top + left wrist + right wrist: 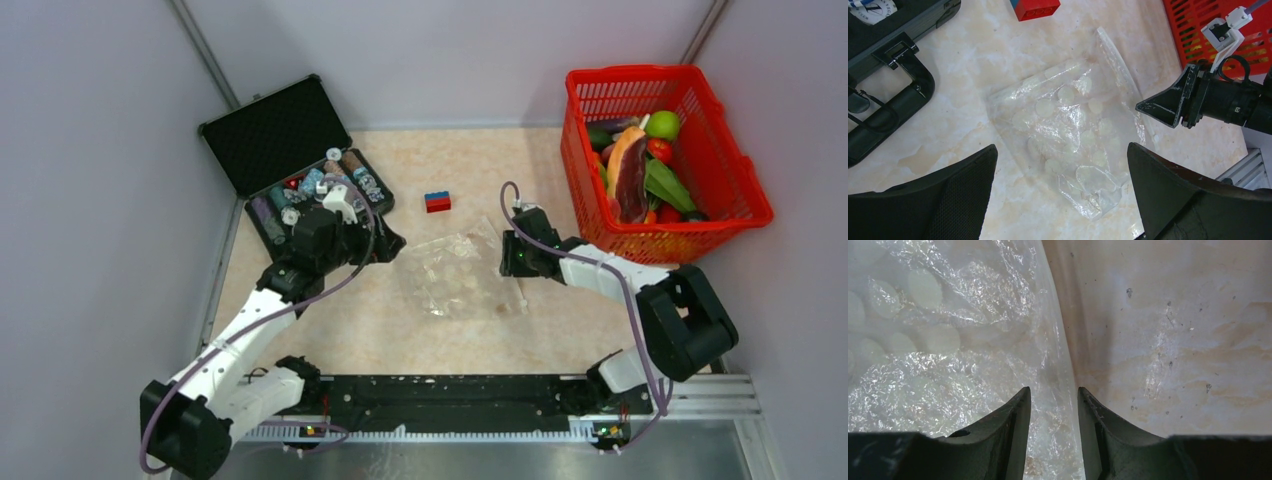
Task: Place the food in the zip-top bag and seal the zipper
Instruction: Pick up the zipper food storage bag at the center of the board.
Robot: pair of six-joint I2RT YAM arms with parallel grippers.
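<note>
Straddling the zipper [1058, 340] at the right-hand edge of the zip-top bag [948, 340], the right gripper [1054, 392] has its jaws narrow, with a slim gap showing between them and the whitish strip lying in that gap; no pinch on the film is visible. This looks like a bid to take one lip of the mouth so that it can be lifted. The left gripper [1062, 147] hangs wide open over the bag's other side, probably to hold the plastic down or take the opposite lip. The bag lies flat and empty on the table [480, 160], between the two arms. All of the food [640, 165] sits in the red basket [745, 200], just beyond the right arm, so nothing is bagged yet. A toy brick [437, 201] and a black case [275, 135] lie further off
</note>
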